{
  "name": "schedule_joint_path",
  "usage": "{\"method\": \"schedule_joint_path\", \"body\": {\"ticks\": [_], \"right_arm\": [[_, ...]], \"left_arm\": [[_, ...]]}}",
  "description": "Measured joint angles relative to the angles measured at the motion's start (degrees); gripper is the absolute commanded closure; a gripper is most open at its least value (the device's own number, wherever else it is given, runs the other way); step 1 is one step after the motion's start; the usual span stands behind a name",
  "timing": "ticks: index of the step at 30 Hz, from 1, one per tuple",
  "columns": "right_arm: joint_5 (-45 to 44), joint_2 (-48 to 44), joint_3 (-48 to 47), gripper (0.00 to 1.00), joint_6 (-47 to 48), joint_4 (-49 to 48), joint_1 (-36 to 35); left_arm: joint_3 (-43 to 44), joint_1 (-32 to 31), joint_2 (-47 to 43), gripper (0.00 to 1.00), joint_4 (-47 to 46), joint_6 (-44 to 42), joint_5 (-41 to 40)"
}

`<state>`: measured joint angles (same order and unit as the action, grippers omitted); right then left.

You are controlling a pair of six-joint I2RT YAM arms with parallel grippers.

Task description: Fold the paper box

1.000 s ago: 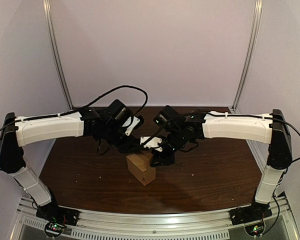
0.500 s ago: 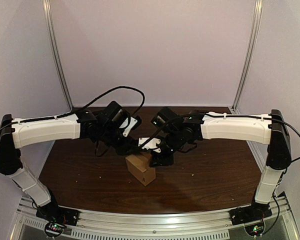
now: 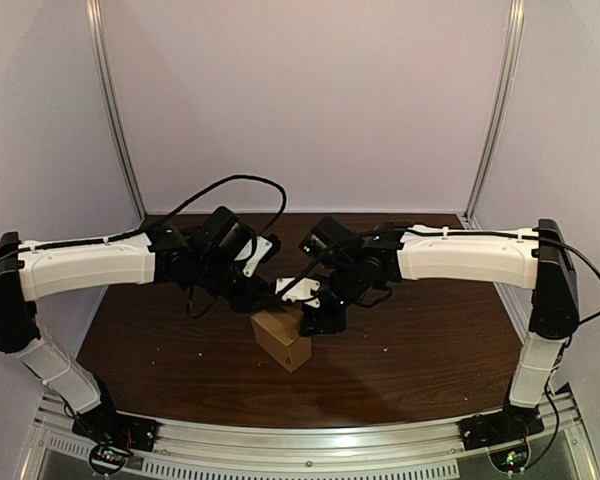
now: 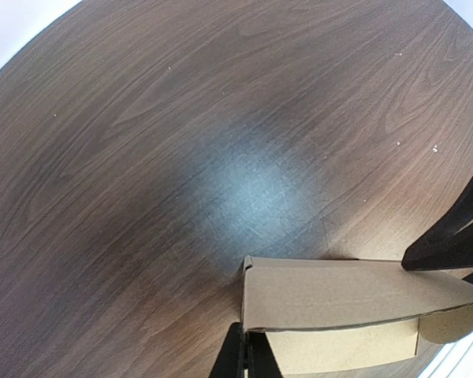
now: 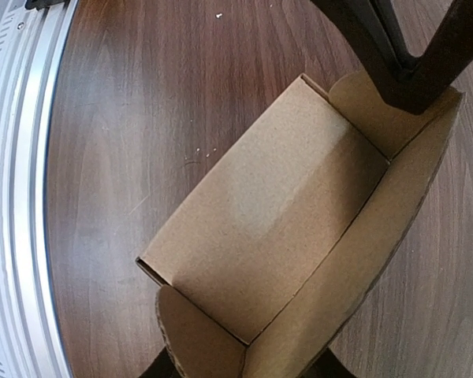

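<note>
Left hand [image 4: 241, 350] pinches one end of the paper box [image 3: 285, 338]; right hand [image 3: 320, 318] straddles the other end, fingers spread wide.

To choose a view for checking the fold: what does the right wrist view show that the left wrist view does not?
Only the right wrist view shows most of the inside of the brown cardboard box and a long stretch of the silver metal rail. Only the left wrist view shows the box from outside. Both show the box and the dark wooden table.
</note>
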<state>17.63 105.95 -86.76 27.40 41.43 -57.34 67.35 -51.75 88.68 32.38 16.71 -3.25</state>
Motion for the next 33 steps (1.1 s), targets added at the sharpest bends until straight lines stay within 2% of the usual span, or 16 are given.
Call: {"method": "schedule_joint_path", "body": {"ticks": [16,33], "right_arm": [[-0.8,0.0,0.0,0.60,1.0,0.4,-0.5],[-1.3,0.0,0.0,0.59,3.1,0.4,-2.2]], "left_arm": [[-7.0,-0.8,-3.6,1.00,-8.1,1.8,-0.4],[-11.1,-1.2,-5.5,1.00,-12.5,1.8,-0.6]]}}
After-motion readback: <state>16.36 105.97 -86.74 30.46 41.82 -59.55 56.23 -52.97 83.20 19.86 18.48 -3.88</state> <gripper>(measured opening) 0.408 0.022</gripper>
